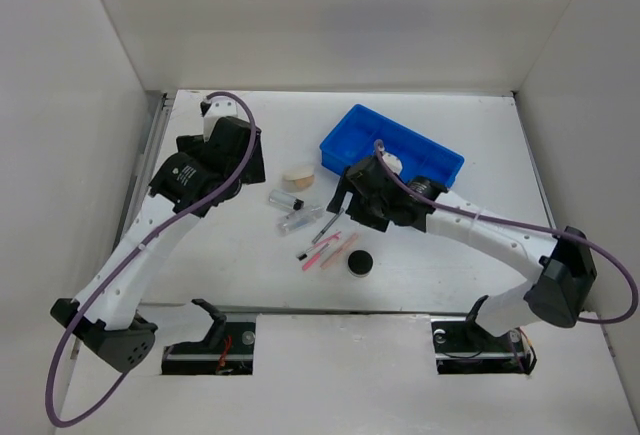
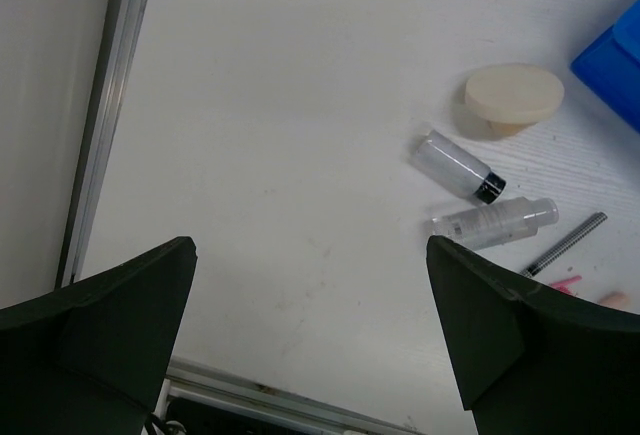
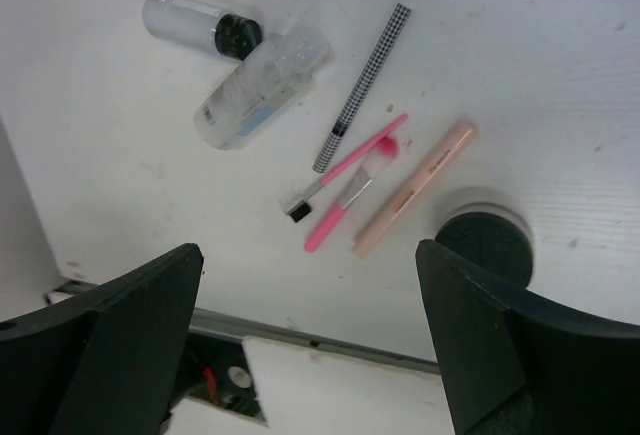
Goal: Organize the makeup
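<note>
Makeup lies loose on the table at the middle of the overhead view, below and left of the blue tray (image 1: 340,141); nothing of it in the tray that I can see.

- Sponge (image 1: 297,177): uppermost of the group; soft and light I judge; will squash, so take it gently across its sides.
- Two vials (image 3: 195,20) (image 3: 262,85): on their sides, touching at one end; smooth and round, likely to roll; grip across mid-barrel.
- Checked brush (image 3: 365,85), pink sticks (image 3: 345,205), peach stick (image 3: 415,190): thin, flat on the table, fanned close together; light and stiff; pinch one at mid-length with fingertips low, else neighbours come along.
- Black compact (image 3: 485,245): lower right of the wrist view, just beside the peach stick; hard, low disc; take across its width.

My right pincer (image 3: 308,250): spread wide, holding nothing; hangs over the checked brush's upper end, arm reaching in from lower right of the overhead view, wrist pitched down.

My left pincer (image 2: 308,245): likewise spread and empty; over bare table left of the vials, arm arcing up the left side.
</note>
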You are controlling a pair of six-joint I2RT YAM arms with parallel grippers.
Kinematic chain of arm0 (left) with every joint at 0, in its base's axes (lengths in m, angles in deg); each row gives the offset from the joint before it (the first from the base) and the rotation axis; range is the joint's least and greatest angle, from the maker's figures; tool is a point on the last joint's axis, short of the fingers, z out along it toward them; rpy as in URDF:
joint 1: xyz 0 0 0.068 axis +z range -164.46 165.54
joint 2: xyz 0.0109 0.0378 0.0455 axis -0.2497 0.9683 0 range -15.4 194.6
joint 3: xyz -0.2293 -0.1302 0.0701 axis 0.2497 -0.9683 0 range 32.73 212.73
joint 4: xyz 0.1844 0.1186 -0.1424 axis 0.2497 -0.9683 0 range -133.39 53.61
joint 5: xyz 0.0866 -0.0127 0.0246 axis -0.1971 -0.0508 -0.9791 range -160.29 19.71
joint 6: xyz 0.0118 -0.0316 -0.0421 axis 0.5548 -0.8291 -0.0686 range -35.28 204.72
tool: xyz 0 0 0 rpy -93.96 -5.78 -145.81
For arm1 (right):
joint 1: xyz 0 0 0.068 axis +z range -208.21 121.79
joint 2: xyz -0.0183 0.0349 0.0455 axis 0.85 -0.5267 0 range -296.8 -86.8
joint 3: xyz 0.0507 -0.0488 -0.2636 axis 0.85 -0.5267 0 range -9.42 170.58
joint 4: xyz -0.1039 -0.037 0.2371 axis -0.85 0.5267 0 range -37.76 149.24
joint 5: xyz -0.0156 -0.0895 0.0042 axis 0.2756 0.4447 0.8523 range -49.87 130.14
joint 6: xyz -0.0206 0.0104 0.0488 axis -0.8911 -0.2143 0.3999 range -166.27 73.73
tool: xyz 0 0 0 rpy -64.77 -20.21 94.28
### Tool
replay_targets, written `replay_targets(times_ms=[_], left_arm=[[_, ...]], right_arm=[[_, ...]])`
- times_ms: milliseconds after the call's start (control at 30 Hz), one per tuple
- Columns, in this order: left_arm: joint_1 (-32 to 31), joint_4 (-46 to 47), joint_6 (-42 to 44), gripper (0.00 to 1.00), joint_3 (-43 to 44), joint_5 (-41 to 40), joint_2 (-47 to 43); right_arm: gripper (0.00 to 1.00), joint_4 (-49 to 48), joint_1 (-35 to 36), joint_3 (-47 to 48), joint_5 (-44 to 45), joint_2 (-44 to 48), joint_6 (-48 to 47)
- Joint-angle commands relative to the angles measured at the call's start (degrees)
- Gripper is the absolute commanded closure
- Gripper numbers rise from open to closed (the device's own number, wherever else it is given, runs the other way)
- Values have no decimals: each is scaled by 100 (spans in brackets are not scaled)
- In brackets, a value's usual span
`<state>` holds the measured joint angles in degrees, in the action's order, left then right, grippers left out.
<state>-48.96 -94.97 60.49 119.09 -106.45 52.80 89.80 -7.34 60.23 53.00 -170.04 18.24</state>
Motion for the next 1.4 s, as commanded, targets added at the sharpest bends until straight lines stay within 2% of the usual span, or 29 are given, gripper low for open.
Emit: replay_targets(times_ms=[0, 67, 200, 400, 633, 1200, 1367], left_arm=[[-4, -118, -82, 0, -225, 293, -62], [-4, -118, -82, 0, -278, 416, 9], [-4, -118, -82, 0, -410, 531, 70], [-4, -65, -82, 0, -524, 645, 131], [-4, -65, -196, 0, -630, 707, 237], [-4, -12, -196, 0, -744, 707, 237], [-4, -12, -196, 0, -797, 707, 237]], right_arm=[[6, 656, 90, 130, 604, 150, -1052], [5, 595, 90, -143, 455, 369, -1518], [1, 331, 142, -785, 164, 484, -1819], [0, 24, 511, -1383, -47, 319, -1741], [0, -512, 827, -1551, -91, -174, -1679], [0, -865, 828, -1551, 269, -1167, -1450], [7, -917, 828, -1551, 471, -1168, -1222]])
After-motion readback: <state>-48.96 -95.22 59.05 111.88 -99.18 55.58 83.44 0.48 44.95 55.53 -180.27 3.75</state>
